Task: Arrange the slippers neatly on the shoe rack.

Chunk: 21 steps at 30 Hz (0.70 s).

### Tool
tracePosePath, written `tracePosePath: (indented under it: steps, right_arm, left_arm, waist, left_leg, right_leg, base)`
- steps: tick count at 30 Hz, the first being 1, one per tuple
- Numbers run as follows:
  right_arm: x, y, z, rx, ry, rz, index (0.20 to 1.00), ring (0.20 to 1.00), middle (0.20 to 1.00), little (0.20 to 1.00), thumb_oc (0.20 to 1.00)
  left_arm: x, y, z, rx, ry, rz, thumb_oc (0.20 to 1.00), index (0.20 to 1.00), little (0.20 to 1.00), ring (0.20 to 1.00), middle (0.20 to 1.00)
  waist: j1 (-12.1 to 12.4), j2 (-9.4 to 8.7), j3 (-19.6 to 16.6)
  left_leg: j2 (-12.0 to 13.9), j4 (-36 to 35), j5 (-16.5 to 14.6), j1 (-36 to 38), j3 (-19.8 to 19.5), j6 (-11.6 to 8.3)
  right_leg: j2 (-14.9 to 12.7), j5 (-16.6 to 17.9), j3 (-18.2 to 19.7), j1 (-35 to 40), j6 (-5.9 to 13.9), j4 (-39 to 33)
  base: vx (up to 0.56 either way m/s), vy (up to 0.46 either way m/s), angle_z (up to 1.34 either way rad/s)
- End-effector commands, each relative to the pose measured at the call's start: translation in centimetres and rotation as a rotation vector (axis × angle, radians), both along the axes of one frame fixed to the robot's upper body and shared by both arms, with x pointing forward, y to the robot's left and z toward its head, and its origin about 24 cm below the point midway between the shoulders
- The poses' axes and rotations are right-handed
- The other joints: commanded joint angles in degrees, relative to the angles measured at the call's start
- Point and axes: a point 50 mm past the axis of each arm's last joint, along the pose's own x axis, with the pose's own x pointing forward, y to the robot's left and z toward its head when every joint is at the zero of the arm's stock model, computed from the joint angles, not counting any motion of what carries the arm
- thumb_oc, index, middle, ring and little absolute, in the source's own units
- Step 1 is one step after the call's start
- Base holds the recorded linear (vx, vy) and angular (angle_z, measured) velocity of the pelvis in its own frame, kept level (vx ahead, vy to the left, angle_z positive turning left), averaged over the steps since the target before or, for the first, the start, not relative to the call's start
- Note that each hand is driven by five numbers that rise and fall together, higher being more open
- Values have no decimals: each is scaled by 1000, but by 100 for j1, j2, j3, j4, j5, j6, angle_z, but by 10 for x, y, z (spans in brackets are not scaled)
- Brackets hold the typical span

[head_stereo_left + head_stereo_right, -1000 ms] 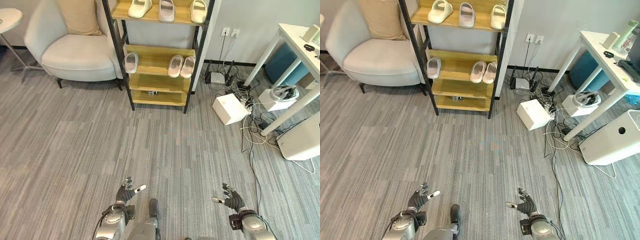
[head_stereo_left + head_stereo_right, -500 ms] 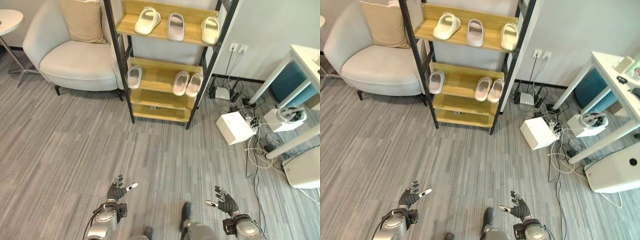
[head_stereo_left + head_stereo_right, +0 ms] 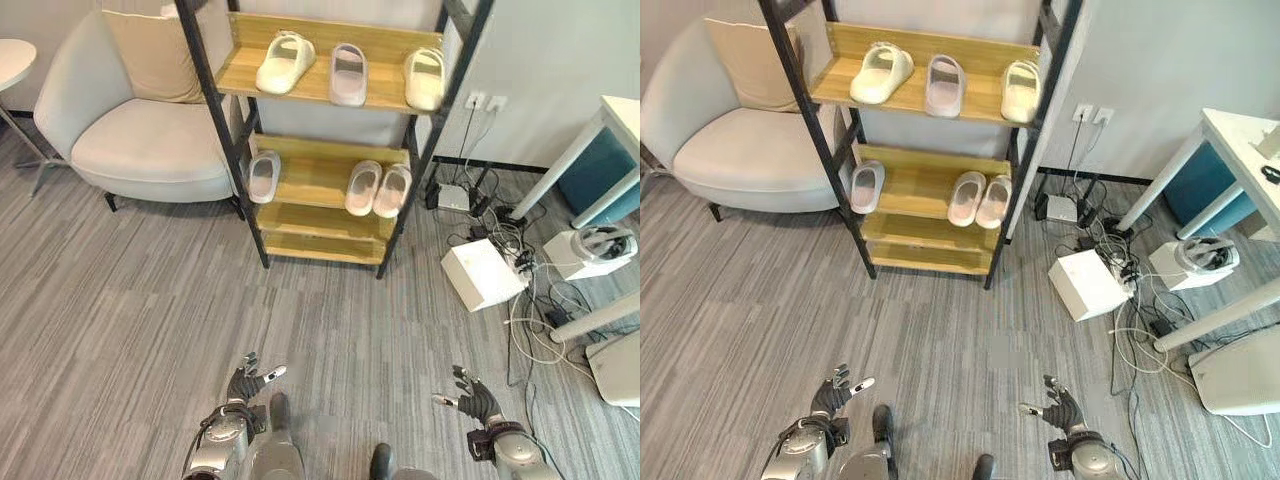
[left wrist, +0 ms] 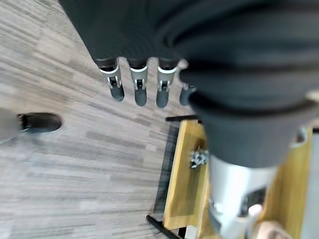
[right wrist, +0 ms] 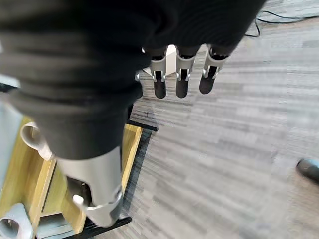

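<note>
Since the whole picture has shifted from a second ago, with the black-framed wooden shoe rack (image 3: 330, 140) sitting bigger and more of its top shelf on show, I'd say the camera moved closer rather than anything on the rack moving. The slippers look the same as before: three pale foam slippers (image 3: 345, 72) on the top shelf, the left one cream and skewed, the middle one pinkish, the right one cream and set apart. On the middle shelf a lone grey-white slipper (image 3: 264, 176) lies at the rack's left post, and a pinkish pair (image 3: 378, 189) lies side by side toward the right post. So no arranging done yet, just an approach I reckon.

Both hands hang low, well short of the rack, and hold nothing: left hand (image 3: 247, 385) and right hand (image 3: 473, 397) both have fingers spread loose and straight, which their wrist views back up.

Around the rack: a light grey armchair with a beige cushion (image 3: 140, 130) just beside its left side, a white box (image 3: 482, 274) and a tangle of cables (image 3: 525, 290) on the grey striped floor off its right side, with a white tabletop (image 3: 622, 118) further right. The floor straight ahead of the rack looks open, so the cables only matter if the robot drifts right.
</note>
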Motion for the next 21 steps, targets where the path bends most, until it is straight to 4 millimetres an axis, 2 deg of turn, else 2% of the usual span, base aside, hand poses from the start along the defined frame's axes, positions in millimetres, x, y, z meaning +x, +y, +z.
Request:
tracePosePath:
  steps: [1, 2, 5, 6, 7, 8, 10, 11, 14, 16, 19, 21]
  right_arm:
    - [36, 9, 23, 5, -145, 51, 1000, 1000, 1000, 1000, 1000]
    - [39, 14, 23, 18, -150, 60, 1000, 1000, 1000, 1000, 1000]
    - [41, 18, 25, 26, -161, 76, 1000, 1000, 1000, 1000, 1000]
    - [43, 20, 27, 30, -172, 83, 1000, 1000, 1000, 1000, 1000]
    - [43, 20, 27, 30, -172, 84, 1000, 1000, 1000, 1000, 1000]
    - [43, 19, 27, 32, -173, 75, 1000, 1000, 1000, 1000, 1000]
    - [43, 19, 27, 31, -171, 74, 1000, 1000, 1000, 1000, 1000]
    - [42, 20, 26, 32, -167, 72, 1000, 1000, 1000, 1000, 1000]
    - [37, 19, 25, 21, -159, 80, 1000, 1000, 1000, 1000, 1000]
    - [32, 18, 23, 21, -145, 79, 1000, 1000, 1000, 1000, 1000]
    - [31, 12, 22, 12, -139, 79, 1000, 1000, 1000, 1000, 1000]
    - [33, 10, 24, 7, -145, 82, 1000, 1000, 1000, 1000, 1000]
  left_arm:
    - [20, 7, 20, 29, -115, -20, 1000, 1000, 1000, 1000, 1000]
    - [21, 8, 21, 37, -119, -33, 1000, 1000, 1000, 1000, 1000]
    - [22, 9, 22, 49, -120, -46, 1000, 1000, 1000, 1000, 1000]
    - [23, 11, 23, 58, -123, -51, 1000, 1000, 1000, 1000, 1000]
    - [23, 11, 23, 58, -123, -51, 1000, 1000, 1000, 1000, 1000]
    - [26, 12, 25, 68, -126, -57, 1000, 1000, 1000, 1000, 1000]
    - [27, 11, 25, 69, -129, -60, 1000, 1000, 1000, 1000, 1000]
    - [30, 12, 26, 82, -129, -69, 1000, 1000, 1000, 1000, 1000]
    - [30, 13, 28, 89, -134, -72, 1000, 1000, 1000, 1000, 1000]
    - [27, 11, 26, 84, -126, -81, 1000, 1000, 1000, 1000, 1000]
    - [25, 8, 22, 71, -112, -83, 1000, 1000, 1000, 1000, 1000]
    - [25, 5, 21, 59, -109, -81, 1000, 1000, 1000, 1000, 1000]
  waist:
    - [243, -171, 152]
    - [247, -138, 204]
    - [168, -103, 268]
    - [94, -60, 330]
    - [87, -54, 347]
    - [4, -32, 398]
    - [-43, -12, 446]
    - [-128, -14, 462]
    - [-220, -19, 425]
    - [-256, 0, 349]
    - [-290, 79, 239]
    - [-303, 118, 247]
  left_leg:
    - [40, 210, -288, -43, -223, -164]
    - [-36, 137, -392, 88, -227, -58]
    - [-92, -36, -458, 330, -231, -18]
    - [-122, -153, -492, 512, -265, -28]
    - [-119, -166, -492, 539, -274, -33]
    - [-149, -276, -564, 759, -308, -70]
    - [-151, -315, -615, 901, -342, -93]
    - [-182, -336, -722, 1123, -410, -142]
    - [-179, -347, -833, 1357, -480, -205]
    - [-142, -314, -899, 1430, -519, -249]
    - [209, 77, -874, 1428, -540, -464]
    - [364, 413, -796, 1367, -645, -540]
  right_leg:
    - [-456, 778, 263, -105, 502, 679]
    - [-497, 949, 298, -390, 443, 1170]
    - [-377, 996, 343, -744, 397, 1332]
    - [-259, 941, 260, -1008, 381, 1175]
    - [-256, 930, 249, -982, 379, 1179]
    - [-133, 847, 111, -1203, 386, 794]
    - [-79, 860, 23, -1217, 408, 579]
    - [17, 1010, -95, -1396, 482, 136]
    - [71, 1193, -158, -1469, 561, -24]
    - [104, 1093, -183, -1364, 524, 15]
    - [319, 816, -251, -1139, 292, 53]
    - [451, 672, -268, -1042, 165, 95]
  base:
    - [213, 407, -1]
    - [131, 252, -6]
    - [181, 168, 0]
    - [194, 86, 9]
    - [283, 41, 2]
    - [162, -4, 17]
    - [252, -36, 30]
    - [267, -58, 31]
    - [299, -131, 34]
    - [204, -173, 21]
    - [212, -297, 14]
    - [129, -244, -1]
